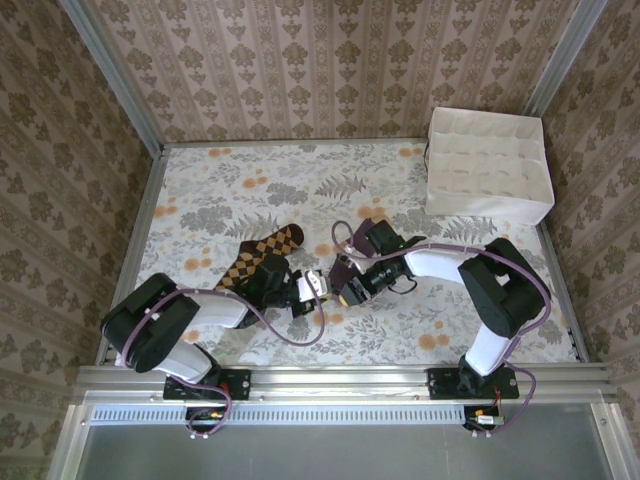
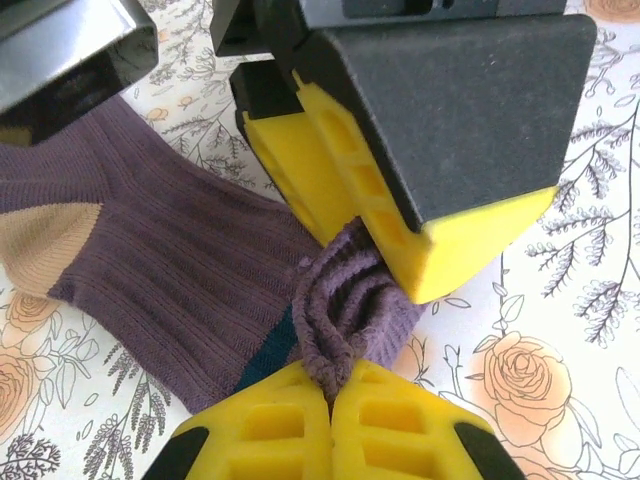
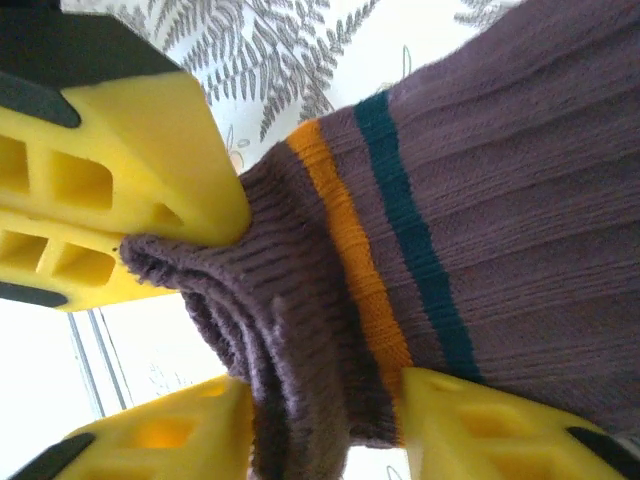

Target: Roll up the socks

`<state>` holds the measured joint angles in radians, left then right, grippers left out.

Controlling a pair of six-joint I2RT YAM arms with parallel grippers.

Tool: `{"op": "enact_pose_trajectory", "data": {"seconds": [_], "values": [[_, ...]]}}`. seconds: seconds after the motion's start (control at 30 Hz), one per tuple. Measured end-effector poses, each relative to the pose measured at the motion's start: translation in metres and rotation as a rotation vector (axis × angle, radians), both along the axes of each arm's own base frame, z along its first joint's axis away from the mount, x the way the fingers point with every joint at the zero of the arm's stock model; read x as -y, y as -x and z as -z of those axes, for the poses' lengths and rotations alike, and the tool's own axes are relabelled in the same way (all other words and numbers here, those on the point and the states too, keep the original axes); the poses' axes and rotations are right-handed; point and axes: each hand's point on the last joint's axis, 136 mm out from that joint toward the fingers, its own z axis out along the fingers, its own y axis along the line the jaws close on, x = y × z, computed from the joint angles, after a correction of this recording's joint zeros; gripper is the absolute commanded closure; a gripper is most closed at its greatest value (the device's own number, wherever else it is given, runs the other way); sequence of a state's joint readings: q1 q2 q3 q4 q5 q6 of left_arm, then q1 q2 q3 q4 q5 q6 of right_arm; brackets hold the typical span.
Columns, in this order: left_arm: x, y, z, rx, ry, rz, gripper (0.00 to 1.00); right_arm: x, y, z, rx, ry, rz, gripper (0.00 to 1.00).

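The purple sock [image 2: 180, 290] with an orange and a teal stripe lies flat on the floral table, its cuff bunched up. My left gripper [image 2: 332, 392] is shut on that bunched cuff [image 3: 290, 340], pinching the folds between its yellow fingers. My right gripper [image 3: 325, 445] is open, one finger on each side of the same cuff. In the top view the two grippers meet mid-table, left [image 1: 318, 287] and right [image 1: 346, 291], nose to nose over the purple sock [image 1: 343, 266]. The brown sock [image 1: 262, 255] with orange diamond checks lies flat just behind the left arm.
A white fabric organizer box [image 1: 488, 163] with several compartments stands at the back right corner. Patterned walls close in the table on three sides. The arms' purple cables loop over the table near the grippers.
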<state>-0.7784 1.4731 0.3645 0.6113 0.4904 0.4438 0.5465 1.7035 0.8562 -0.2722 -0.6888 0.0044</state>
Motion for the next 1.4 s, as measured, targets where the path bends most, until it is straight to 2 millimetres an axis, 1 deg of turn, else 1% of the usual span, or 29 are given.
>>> {"op": "enact_pose_trajectory", "data": {"seconds": [0.1, 0.23, 0.3, 0.4, 0.5, 0.6, 0.7, 0.87, 1.0, 1.1, 1.17, 1.3, 1.4], "values": [[0.0, 0.0, -0.005, -0.026, 0.016, -0.019, 1.0, 0.006, -0.004, -0.012, 0.019, -0.036, 0.074, 0.48], [-0.004, -0.001, -0.001, -0.103, 0.015, -0.064, 1.0, 0.009, -0.007, -0.033, 0.062, -0.097, 0.162, 0.45], [-0.009, -0.005, 0.002, -0.162, 0.011, -0.11, 1.0, 0.008, -0.011, -0.041, 0.082, -0.124, 0.196, 0.45], [-0.012, -0.016, 0.002, -0.251, 0.009, -0.174, 1.0, 0.007, -0.014, -0.046, 0.094, -0.152, 0.23, 0.44], [-0.011, -0.026, -0.003, -0.305, 0.017, -0.21, 1.0, 0.007, -0.016, -0.046, 0.089, -0.16, 0.254, 0.43], [-0.01, -0.031, -0.005, -0.35, 0.027, -0.226, 1.0, 0.005, -0.021, -0.047, 0.098, -0.175, 0.266, 0.41], [-0.012, -0.031, -0.001, -0.4, 0.021, -0.235, 1.0, 0.002, -0.025, -0.043, 0.096, -0.178, 0.275, 0.41], [-0.012, -0.029, 0.006, -0.446, 0.006, -0.226, 1.0, -0.001, -0.028, -0.03, 0.075, -0.167, 0.282, 0.42], [-0.01, -0.028, 0.011, -0.471, -0.003, -0.217, 1.0, -0.005, -0.028, -0.023, 0.062, -0.164, 0.279, 0.45], [-0.008, -0.029, 0.014, -0.484, -0.009, -0.219, 1.0, -0.007, -0.028, -0.023, 0.064, -0.168, 0.278, 0.49], [-0.007, -0.03, 0.014, -0.49, -0.009, -0.22, 1.0, -0.007, -0.028, -0.023, 0.064, -0.168, 0.278, 0.49], [-0.004, -0.033, 0.014, -0.498, -0.012, -0.219, 1.0, -0.008, -0.027, -0.02, 0.06, -0.161, 0.275, 0.46], [-0.003, -0.032, 0.017, -0.508, -0.02, -0.218, 1.0, -0.01, -0.026, -0.019, 0.06, -0.158, 0.272, 0.47]]}}
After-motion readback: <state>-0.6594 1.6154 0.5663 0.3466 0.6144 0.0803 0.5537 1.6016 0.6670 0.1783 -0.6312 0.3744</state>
